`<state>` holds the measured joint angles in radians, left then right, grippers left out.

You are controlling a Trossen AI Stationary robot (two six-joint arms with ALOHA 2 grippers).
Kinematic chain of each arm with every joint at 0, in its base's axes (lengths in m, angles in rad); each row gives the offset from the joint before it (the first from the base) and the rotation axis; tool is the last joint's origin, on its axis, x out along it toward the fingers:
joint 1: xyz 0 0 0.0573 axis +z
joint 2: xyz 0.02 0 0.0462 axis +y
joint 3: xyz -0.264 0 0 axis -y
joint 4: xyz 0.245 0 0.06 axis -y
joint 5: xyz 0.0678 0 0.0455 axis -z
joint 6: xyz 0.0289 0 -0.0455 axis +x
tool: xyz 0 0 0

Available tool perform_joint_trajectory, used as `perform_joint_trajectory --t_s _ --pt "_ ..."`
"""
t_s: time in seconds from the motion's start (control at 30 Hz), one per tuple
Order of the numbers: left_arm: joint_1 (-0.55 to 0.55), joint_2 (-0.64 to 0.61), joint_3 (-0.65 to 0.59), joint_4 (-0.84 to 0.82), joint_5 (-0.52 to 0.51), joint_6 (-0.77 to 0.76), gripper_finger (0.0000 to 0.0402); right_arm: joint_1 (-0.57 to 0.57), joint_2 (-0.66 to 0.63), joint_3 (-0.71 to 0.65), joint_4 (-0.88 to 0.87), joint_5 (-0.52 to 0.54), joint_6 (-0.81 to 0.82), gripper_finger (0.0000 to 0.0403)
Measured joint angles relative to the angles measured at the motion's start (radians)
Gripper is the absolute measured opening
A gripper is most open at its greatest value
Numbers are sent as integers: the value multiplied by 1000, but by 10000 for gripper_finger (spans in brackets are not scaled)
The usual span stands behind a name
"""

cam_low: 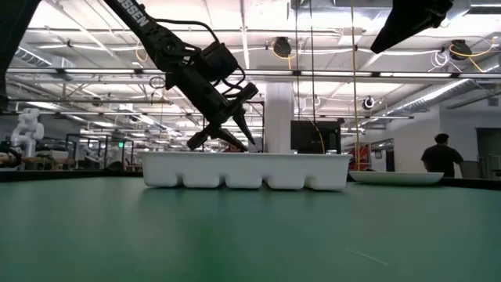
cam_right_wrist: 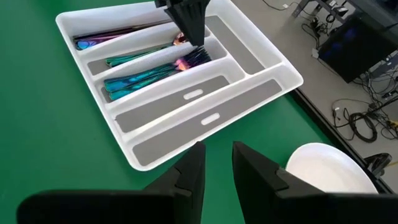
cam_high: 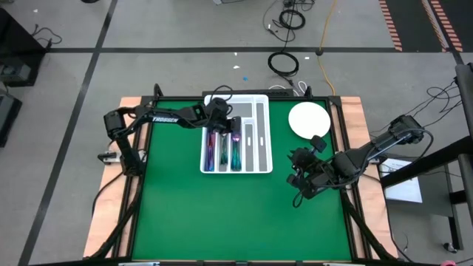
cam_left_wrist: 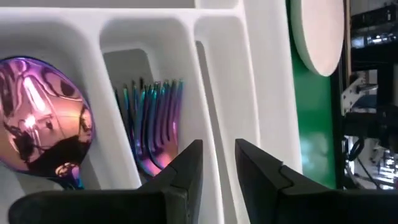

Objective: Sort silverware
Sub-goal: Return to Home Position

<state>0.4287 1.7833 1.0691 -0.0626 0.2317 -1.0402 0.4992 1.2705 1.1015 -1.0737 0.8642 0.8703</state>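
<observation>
Left gripper (cam_left_wrist: pixel 218 144) just above silverware (cam_left_wrist: pixel 152 124)

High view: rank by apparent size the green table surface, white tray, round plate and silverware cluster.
1. green table surface
2. white tray
3. round plate and silverware cluster: too close to rank, the plate perhaps slightly larger.

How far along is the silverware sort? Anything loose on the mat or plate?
Sorting looks done: all the silverware in view lies in three compartments of the tray on the left arm's side, and neither the plate nor the green mat shows a loose piece. In hand: nothing; the left hand hangs open over the tray, the right hand open above the mat. Left: probably only parking both arms.
</observation>
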Motion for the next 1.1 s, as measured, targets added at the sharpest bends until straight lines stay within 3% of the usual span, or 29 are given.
perform_joint_trajectory --t_s 0.23,0.43,0.77,0.9,1.1 --pt "2 -64 0 6 -20 73 95 0 0 0 0 -1 5 68" --pt "-24 -222 0 5 -135 202 95 0 0 0 0 -3 7 68" --pt "-225 -506 0 -10 -343 518 95 0 4 0 33 -16 14 68" --pt "-384 -558 -8 -70 -462 625 96 0 9 0 26 -135 27 68" --pt "-592 -605 -119 -78 -650 679 96 0 10 0 19 -389 -24 68"
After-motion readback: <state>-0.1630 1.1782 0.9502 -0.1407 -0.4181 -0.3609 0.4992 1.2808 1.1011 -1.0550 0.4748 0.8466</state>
